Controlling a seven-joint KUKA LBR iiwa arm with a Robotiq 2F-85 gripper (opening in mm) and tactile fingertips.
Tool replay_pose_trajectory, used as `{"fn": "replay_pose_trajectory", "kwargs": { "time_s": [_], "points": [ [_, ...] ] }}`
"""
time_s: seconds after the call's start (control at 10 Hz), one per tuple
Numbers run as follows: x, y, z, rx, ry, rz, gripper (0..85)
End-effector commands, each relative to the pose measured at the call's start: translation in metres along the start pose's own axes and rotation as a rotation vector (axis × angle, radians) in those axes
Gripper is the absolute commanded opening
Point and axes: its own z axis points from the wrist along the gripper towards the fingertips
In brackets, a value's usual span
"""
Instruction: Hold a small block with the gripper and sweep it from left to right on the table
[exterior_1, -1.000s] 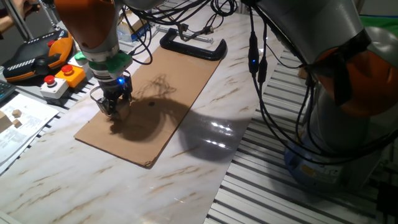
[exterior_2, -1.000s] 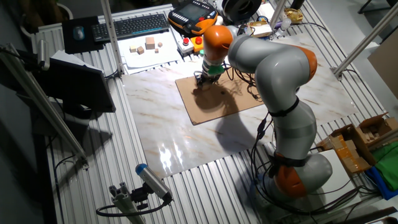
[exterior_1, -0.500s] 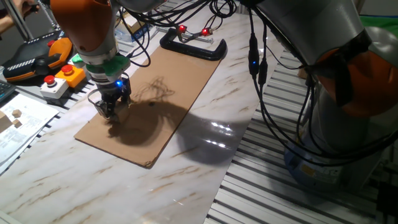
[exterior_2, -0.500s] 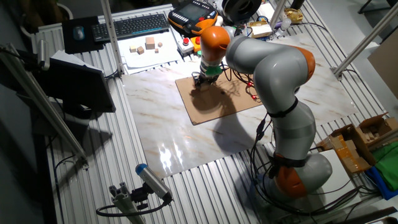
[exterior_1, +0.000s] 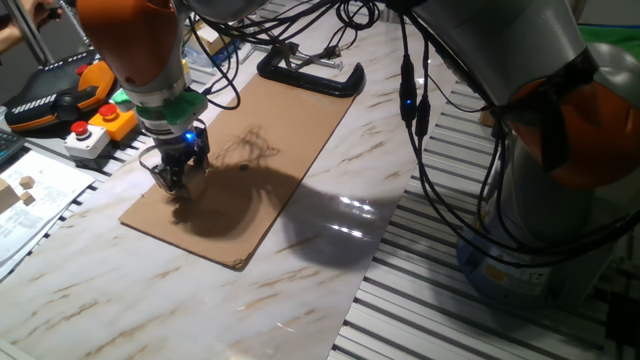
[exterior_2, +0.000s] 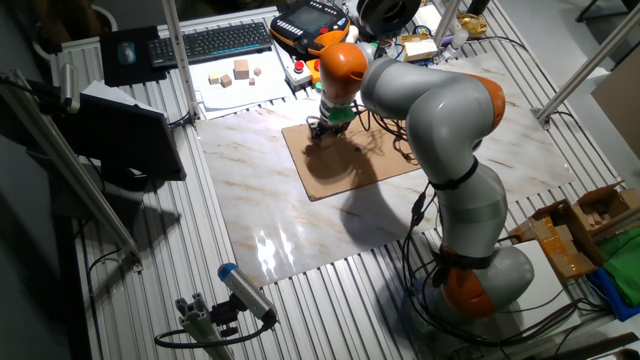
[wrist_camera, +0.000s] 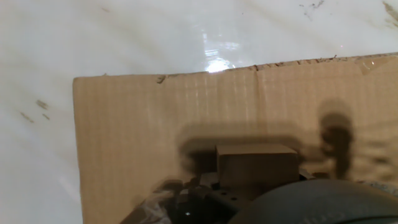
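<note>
Below, white marble table (exterior_1: 120, 290) under cardboard sheet (exterior_1: 260, 150), end effector (exterior_1: 172, 181) clamped around small block (wrist_camera: 255, 163).

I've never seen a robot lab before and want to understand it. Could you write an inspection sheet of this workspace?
Surface: marble-look table, cardboard sheet lying on it.
Job's things: small block held over the cardboard.
Clutter: black C-clamp at the cardboard's far end; spare wooden cubes on paper.
End effector: end effector shut on the block, near the cardboard's corner.
Cables: black cables hanging along the arm.
Surroundings: keyboard, emergency-stop button box.
</note>
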Motion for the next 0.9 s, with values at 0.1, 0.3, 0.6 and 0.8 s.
{"fn": "replay_pose_trajectory", "kwargs": {
  "time_s": [0.1,0.3,0.6,0.8],
  "points": [
    [-0.001,0.003,-0.002,0.002,-0.002,0.001,0.7],
    [0.000,0.006,-0.002,0.005,-0.002,0.001,0.7],
    [0.001,0.011,0.002,-0.006,-0.003,0.008,0.7],
    [0.001,0.013,0.002,-0.006,-0.003,0.012,0.7]
  ]
}}
